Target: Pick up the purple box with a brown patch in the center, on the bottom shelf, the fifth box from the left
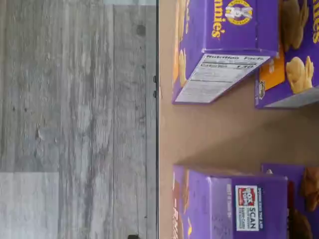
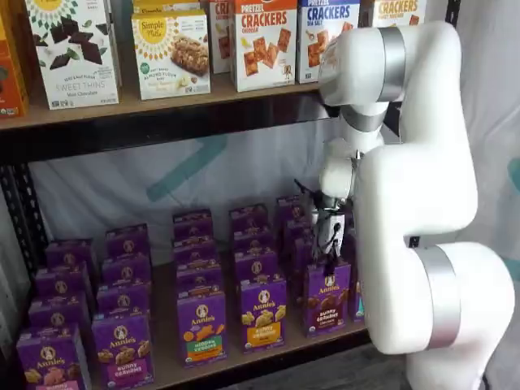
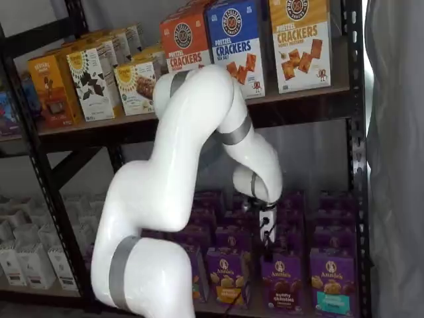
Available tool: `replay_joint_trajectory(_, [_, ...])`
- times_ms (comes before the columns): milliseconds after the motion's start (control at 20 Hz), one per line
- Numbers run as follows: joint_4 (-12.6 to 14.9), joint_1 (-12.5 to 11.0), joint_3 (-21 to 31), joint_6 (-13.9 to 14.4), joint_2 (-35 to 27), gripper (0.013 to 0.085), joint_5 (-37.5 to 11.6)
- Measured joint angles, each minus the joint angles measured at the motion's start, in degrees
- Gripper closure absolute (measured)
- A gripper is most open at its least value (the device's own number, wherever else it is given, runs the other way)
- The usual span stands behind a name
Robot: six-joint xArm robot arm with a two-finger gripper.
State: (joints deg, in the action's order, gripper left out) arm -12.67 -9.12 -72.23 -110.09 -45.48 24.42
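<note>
The robot's big white arm (image 2: 422, 244) fills the foreground in both shelf views, reaching in toward the bottom shelf (image 2: 268, 357). Its gripper (image 2: 331, 236) hangs low over the front rows of purple cartons; the fingers show only as a dark cluster with a cable beside them, so I cannot tell whether they are parted or closed, and nothing seems held.

The purple box (image 2: 327, 297), the one with brown bunny cookies on its face, stands upright at the shelf's front edge, toward the right-hand end, with clear gaps to its neighbours on either side. It also shows in a shelf view (image 3: 281, 281), directly beneath the gripper (image 3: 267, 228). So the box lies straight down from the tool, slightly forward. Its long axis runs vertically, and its printed face points out past the front edge.

The wrist view shows box tops and the shelf's front rim above grey floor; which carton there is the target I cannot tell.
</note>
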Motion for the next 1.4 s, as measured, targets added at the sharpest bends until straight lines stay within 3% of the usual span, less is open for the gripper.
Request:
replay_joint_trajectory(150, [3.8,-0.4,-2.2,3.1,-1.6,0.0130,2.1])
replay_joint_trajectory(550, [4.7,-0.7,-6.2,3.5,-5.6,0.0130,2.2])
replay_joint_trajectory(950, [11.2,-0.8,-10.3,9.2,-10.2,0.0130,2.0])
replay_joint_trajectory(1400, [11.3,-0.8,-11.5,9.2,-14.0,0.0130,-3.0])
